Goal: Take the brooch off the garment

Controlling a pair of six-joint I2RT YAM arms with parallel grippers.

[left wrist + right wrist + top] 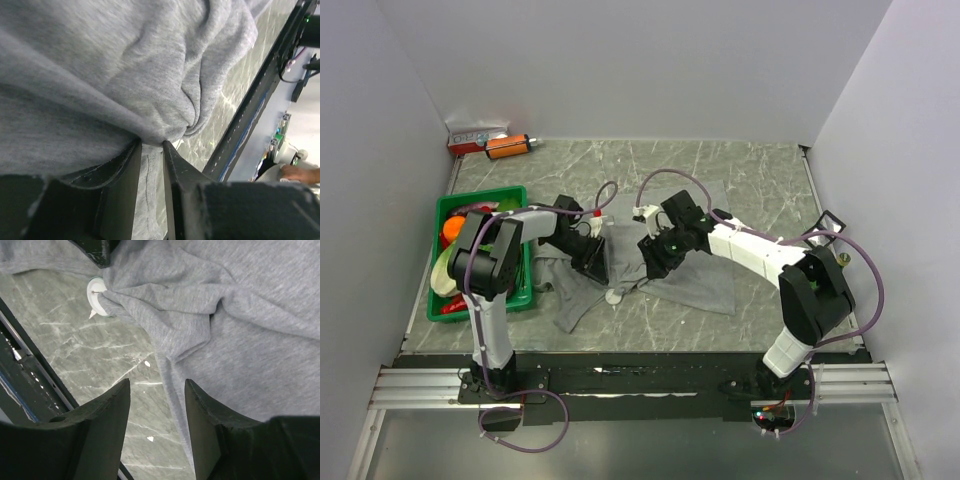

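Jaws of left gripper (151, 144) are part open around a fold of the soft, rumpled grey fabric garment (100, 75), just beside the tiny whitish round disc brooch (96, 296). We judge they'll close to keep the cloth taut. Jaws of right gripper (156, 390) stand apart, empty, near the brooch, over the cloth edge and marbled grey table (90, 360), prob. lining up to grab. The brooch isn't off yet; it's pinned thru a bunched fold.
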